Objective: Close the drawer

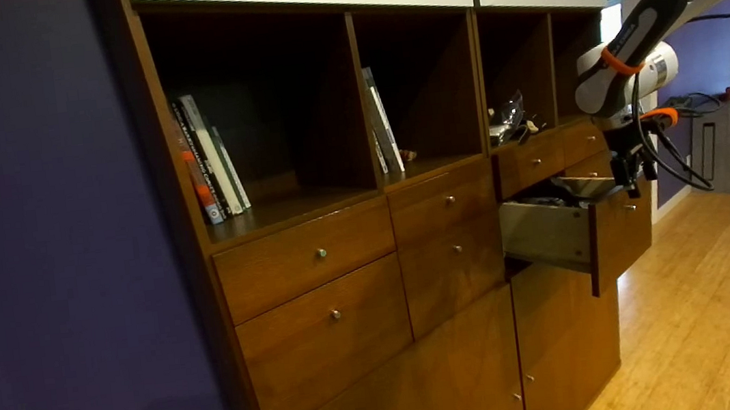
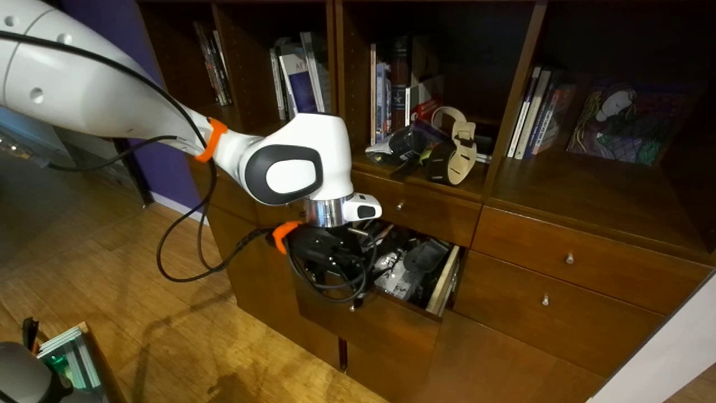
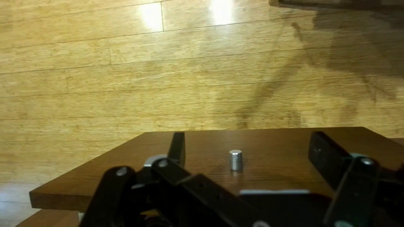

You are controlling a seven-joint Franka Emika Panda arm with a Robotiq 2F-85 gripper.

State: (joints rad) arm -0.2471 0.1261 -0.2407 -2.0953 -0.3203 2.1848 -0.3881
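Observation:
The drawer (image 1: pixel 622 237) is pulled out of the wood cabinet, with its brown front facing the room. It also shows open in an exterior view (image 2: pixel 386 330), with dark and clear plastic items inside. In the wrist view its front (image 3: pixel 277 148) lies below the jaws, and its round metal knob (image 3: pixel 236 160) stands between the fingers without touching either. My gripper (image 3: pixel 247 142) is open and empty. In an exterior view the gripper (image 1: pixel 635 177) points down at the drawer's front edge, near the knob. Whether the fingers touch the front cannot be told.
Closed drawers (image 1: pixel 452 250) with knobs surround the open one. Shelves above hold books (image 2: pixel 302 78), and a strap (image 2: pixel 456 148) lies at a shelf edge. A loose black cable (image 2: pixel 168 268) hangs from the arm. A box of cases (image 2: pixel 72 358) stands on the wood floor.

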